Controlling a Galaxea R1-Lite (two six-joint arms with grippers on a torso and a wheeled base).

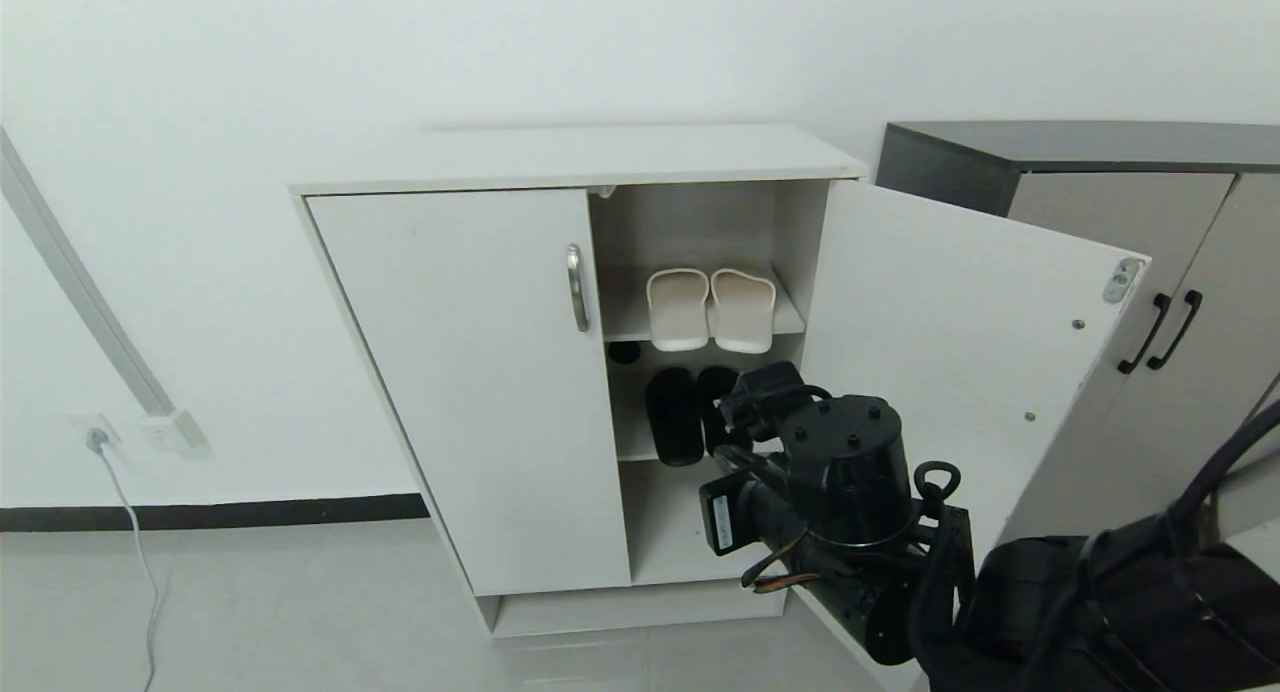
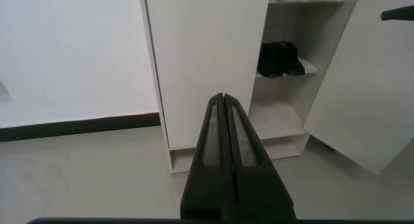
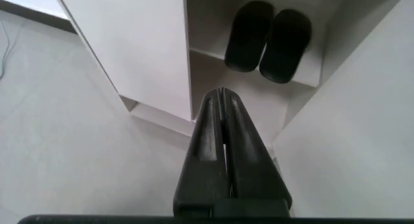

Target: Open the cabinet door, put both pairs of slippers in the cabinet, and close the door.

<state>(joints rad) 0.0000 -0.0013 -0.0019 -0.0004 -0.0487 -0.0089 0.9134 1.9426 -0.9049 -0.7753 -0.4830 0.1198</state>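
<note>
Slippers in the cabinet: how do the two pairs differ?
The cream pair is light; the black pair is dark. The cream pair sits on the upper shelf, the black pair on the shelf below. Each pair lies side by side inside the cabinet, whose right door stands open.

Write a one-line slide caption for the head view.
Beige slippers and black slippers shelved in the white cabinet, its right door open, the right arm before it.

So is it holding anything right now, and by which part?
Nothing is held. The left gripper and the right gripper are both shut and empty; the black slippers and beige slippers lie inside the cabinet.
</note>
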